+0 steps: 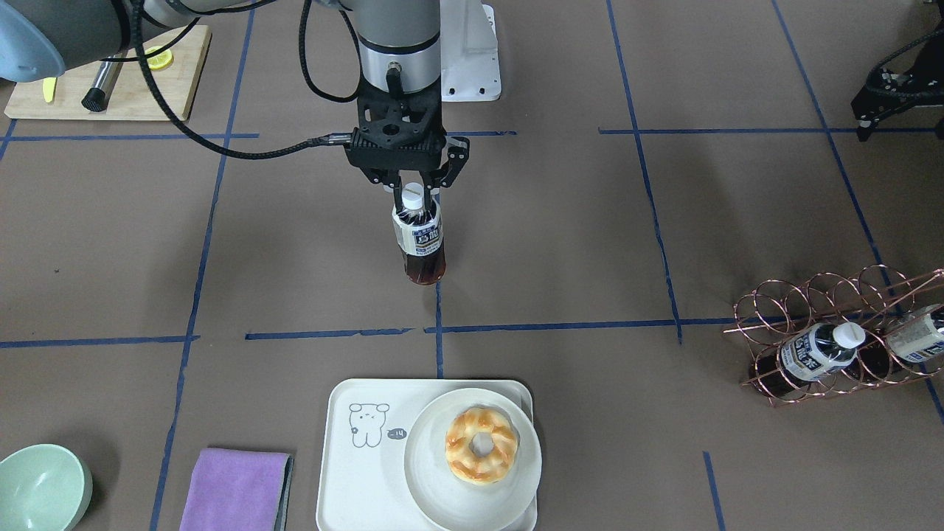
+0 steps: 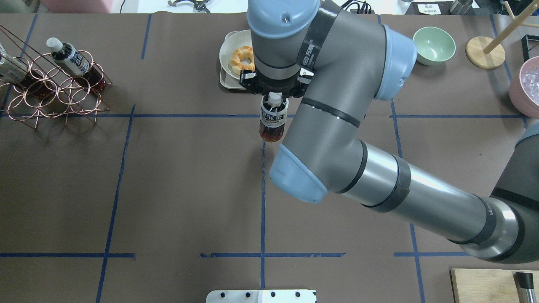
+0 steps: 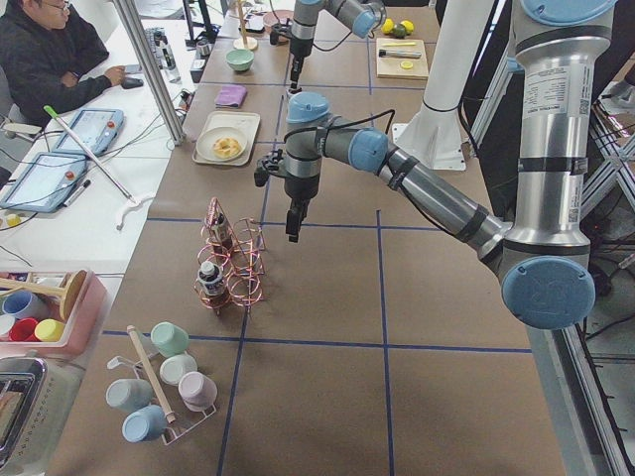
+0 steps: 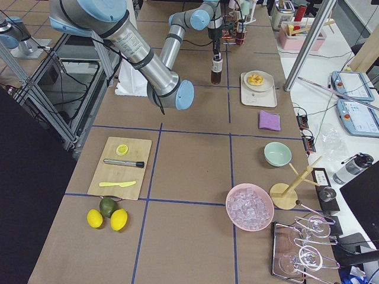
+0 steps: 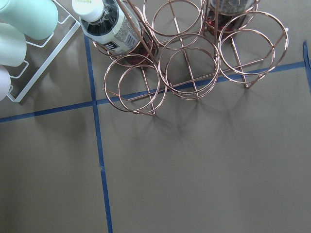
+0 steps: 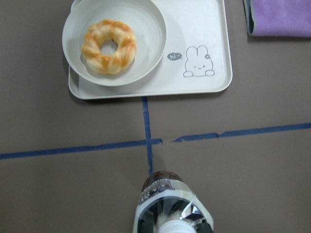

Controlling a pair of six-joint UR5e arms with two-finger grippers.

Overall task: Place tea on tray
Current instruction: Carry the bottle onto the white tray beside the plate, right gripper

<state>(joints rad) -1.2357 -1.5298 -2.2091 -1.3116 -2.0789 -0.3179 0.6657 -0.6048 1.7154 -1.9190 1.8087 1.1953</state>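
Right gripper is clamped on the tea up at the neck, right under the white cap, 1 finger either side; bottle hangs upright with the dark drink low down and the white-and-blue label showing; the base is clearly off the table. It's hanging right over a blue tape line mid-table, so well apart from the tray and not on it yet.

Next out is the tray itself, cream with rounded corners; 1 end is bare apart from the little line-drawn rabbit; the other end carries a round plate with a glazed donut on it, and the plate's edge pokes slightly past the tray rim. Just beside the bare end lies a folded purple cloth; past that, a pale green bowl.

Further off toward the robot's left there's a copper wire rack with 2 more bottles lying in its rings; the left gripper hangs above the table near that rack, pointing down; its fingers are wide apart. Way over on the other side, back by the robot, a wooden board holds a lemon slice.
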